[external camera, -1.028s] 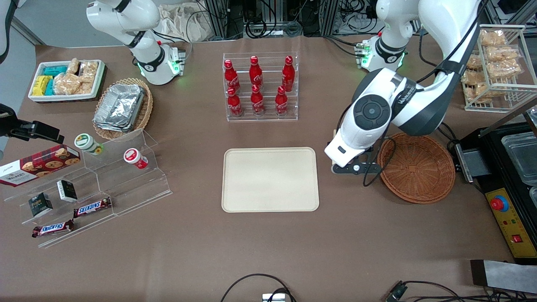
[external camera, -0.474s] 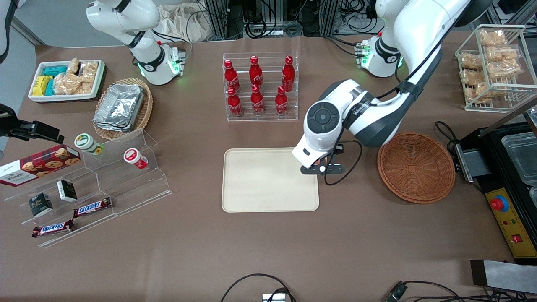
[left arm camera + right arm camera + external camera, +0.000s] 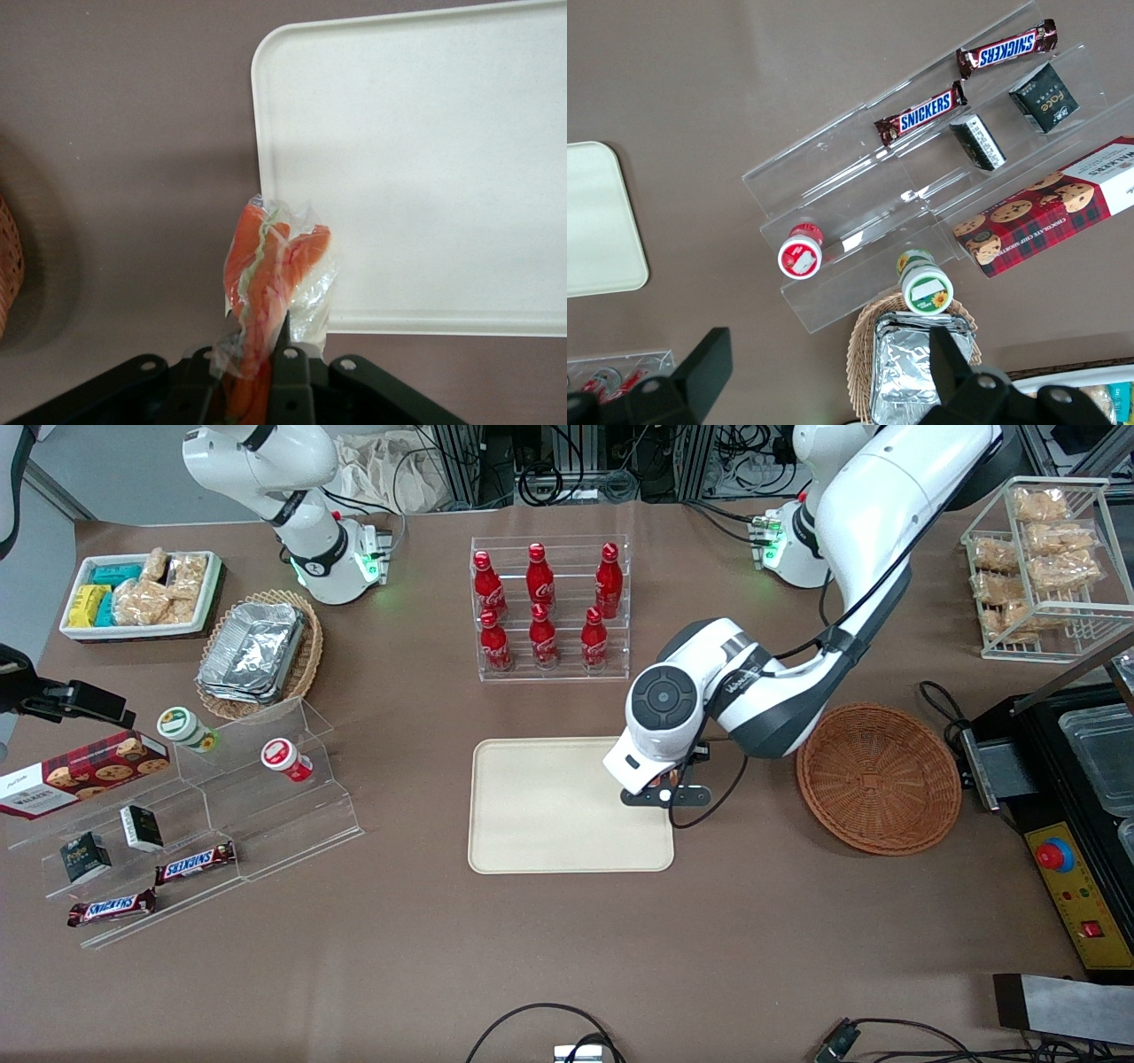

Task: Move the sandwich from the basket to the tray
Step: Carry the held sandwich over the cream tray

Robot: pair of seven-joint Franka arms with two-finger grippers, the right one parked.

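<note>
From the wrist camera I see my pincer [image 3: 257, 372] clamped on the sandwich [image 3: 270, 283], its orange and green filling edge pointing away from the fingers inside clear wrap. It hangs over the rim of the tray [image 3: 425, 159], at the tray's edge toward the working arm's end. In the front view, the pincer [image 3: 664, 793] sits above that same tray edge. The basket [image 3: 877, 778] lies beside the tray on the desk [image 3: 567, 957], apart from it.

My gripper [image 3: 257, 372] pinches the wrapped sandwich [image 3: 270, 283], which hangs over the tray [image 3: 416, 168] edge, apparently not touching; basket [image 3: 7, 274] rim nearby.
</note>
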